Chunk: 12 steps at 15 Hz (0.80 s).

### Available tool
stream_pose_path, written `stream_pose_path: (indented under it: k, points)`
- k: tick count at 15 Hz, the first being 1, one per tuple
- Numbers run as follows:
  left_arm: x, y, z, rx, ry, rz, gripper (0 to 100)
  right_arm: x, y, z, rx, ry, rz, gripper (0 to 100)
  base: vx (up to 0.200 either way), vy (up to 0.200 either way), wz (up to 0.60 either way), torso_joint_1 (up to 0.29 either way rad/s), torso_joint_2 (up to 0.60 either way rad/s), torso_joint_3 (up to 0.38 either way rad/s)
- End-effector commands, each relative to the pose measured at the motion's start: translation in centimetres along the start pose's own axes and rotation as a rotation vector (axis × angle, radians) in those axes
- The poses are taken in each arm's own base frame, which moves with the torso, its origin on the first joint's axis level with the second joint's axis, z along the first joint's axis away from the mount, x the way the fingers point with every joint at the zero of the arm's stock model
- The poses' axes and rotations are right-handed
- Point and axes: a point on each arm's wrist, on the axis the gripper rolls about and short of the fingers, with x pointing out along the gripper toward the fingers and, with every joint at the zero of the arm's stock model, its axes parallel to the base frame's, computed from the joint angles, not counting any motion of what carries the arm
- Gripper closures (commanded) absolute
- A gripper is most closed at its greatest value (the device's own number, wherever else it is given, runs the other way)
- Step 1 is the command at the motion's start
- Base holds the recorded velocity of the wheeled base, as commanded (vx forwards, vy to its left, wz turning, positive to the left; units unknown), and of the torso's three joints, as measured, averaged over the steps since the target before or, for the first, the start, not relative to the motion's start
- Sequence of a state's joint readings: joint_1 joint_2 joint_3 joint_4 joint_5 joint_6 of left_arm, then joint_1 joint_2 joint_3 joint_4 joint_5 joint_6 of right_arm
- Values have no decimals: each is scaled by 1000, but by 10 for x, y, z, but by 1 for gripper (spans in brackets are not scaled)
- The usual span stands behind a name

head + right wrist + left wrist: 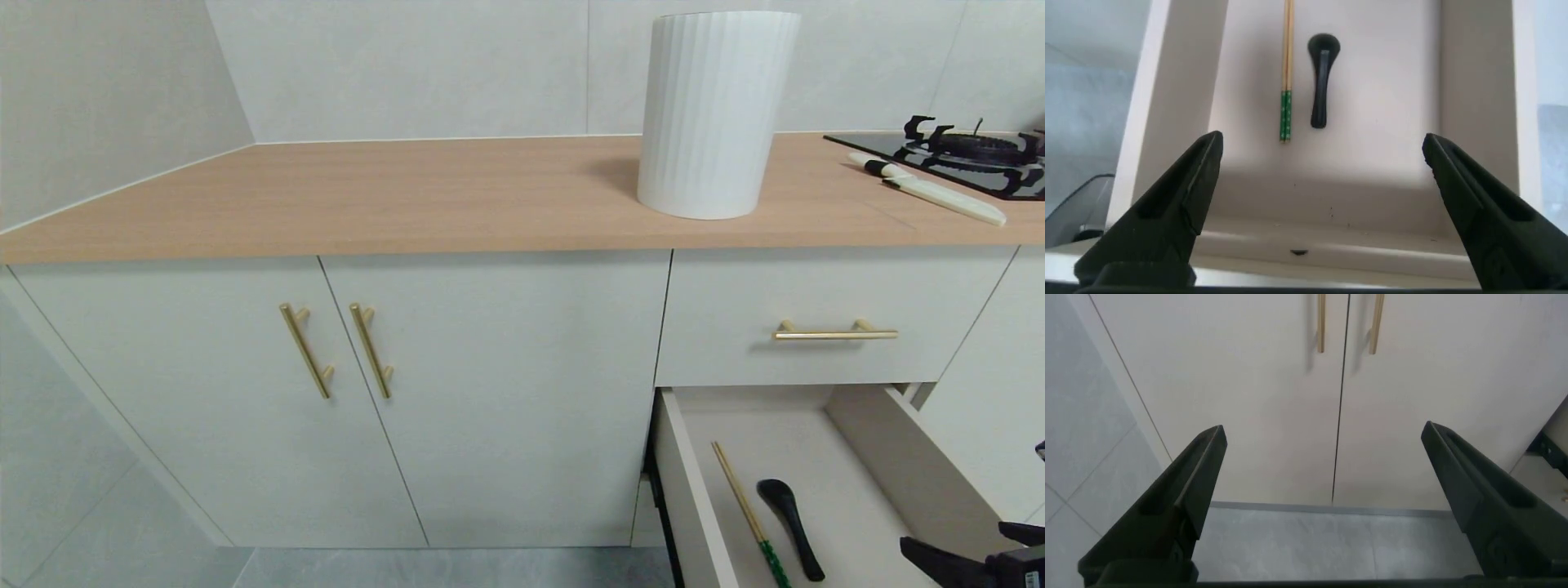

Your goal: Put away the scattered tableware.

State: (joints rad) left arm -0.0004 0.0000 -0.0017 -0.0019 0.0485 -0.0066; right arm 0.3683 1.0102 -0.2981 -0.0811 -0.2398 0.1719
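Observation:
A lower drawer point(688, 490) stands pulled out at the bottom right of the cabinet. Inside lie a pair of wooden chopsticks with green ends point(747, 510) and a black spoon point(790, 527), side by side. My right gripper point(953, 534) hangs open above the drawer's near end, holding nothing. In the right wrist view the chopsticks point(1287, 73) and spoon point(1321, 77) lie beyond the open right gripper point(1323, 140). A white knife point(931, 189) rests on the countertop by the stove. My left gripper point(1323, 434) is open and low, facing the cabinet doors point(1249, 400).
A tall white ribbed container point(712, 114) stands on the wooden countertop point(367, 196). A black gas stove point(971, 155) sits at the far right. Above the open drawer is a shut drawer with a gold handle point(834, 332). Two gold door handles point(335, 351) stick out at the left.

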Motion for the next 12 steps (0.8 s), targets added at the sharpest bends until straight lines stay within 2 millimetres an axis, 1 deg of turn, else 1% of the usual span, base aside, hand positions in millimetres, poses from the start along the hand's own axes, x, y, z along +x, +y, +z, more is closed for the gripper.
stream_pose_path:
  k: [1,4,7,12]
  points:
    - [0,0,0,-1,-1,1,0,-5,-1,-2,4,-18,5,0,-200,0,0,17,-2,7]
    - [0,0,0,0,-1,1,0,-6,-2,-6,-5,7,5,0,-200,0,0,-4,-1,4]
    - [0,0,0,-1,-1,1,0,-6,-2,-14,-37,86,12,0,-200,0,0,1,4,9]
    - [0,0,0,-1,-1,1,0,5,2,-26,-109,286,2,0,0,0,0,0,0,0]
